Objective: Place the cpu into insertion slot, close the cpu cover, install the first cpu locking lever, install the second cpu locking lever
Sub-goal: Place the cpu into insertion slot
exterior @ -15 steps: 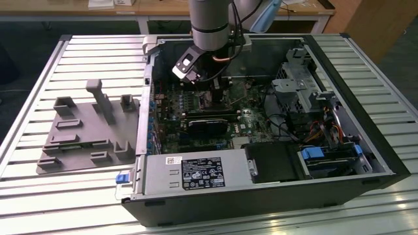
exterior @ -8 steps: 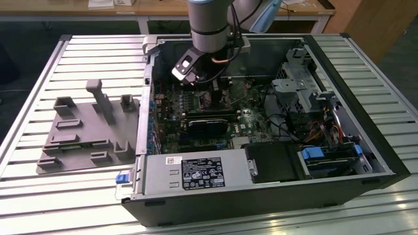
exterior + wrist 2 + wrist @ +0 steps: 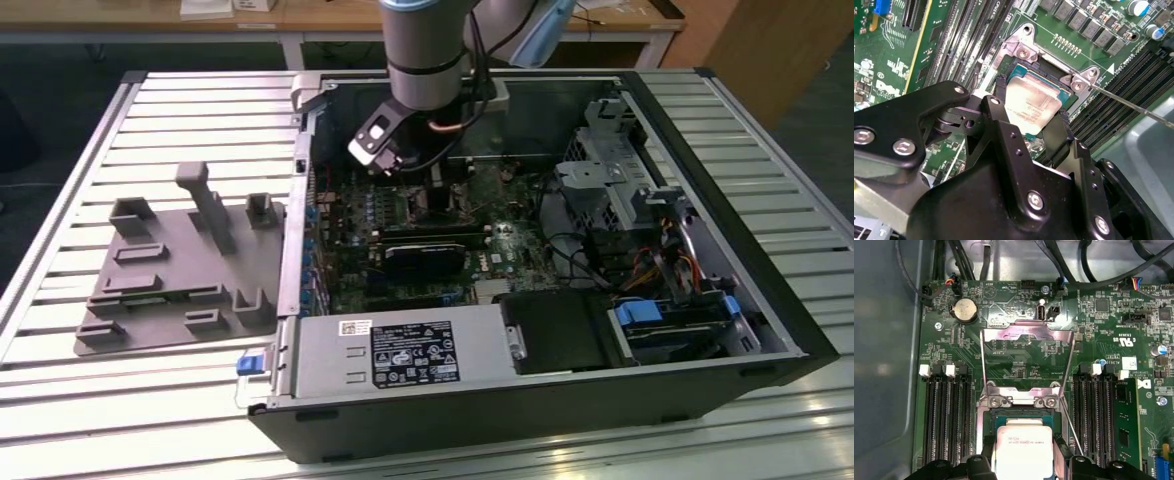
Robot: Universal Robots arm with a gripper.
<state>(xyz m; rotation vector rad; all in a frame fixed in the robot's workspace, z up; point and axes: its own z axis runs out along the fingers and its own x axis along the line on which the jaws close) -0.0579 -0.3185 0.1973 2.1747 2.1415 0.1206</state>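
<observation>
End effector point(image 3: 1031, 114), black and blocky, is clenched on two opposite edges of the small flat square silver-grey cpu point(image 3: 1034, 102). The chip is held at the square dark insertion slot point(image 3: 1021, 413) in the green board. Whether it is seated cannot be made out, and its near edge is hidden behind the fingers point(image 3: 986, 455). Just beyond, the thin silver-grey windowed cpu cover point(image 3: 1026, 335) is hinged open. The grey arm point(image 3: 427, 50) is angled down into the open black computer case point(image 3: 534, 425) on the slatted metal counter point(image 3: 147, 420).
</observation>
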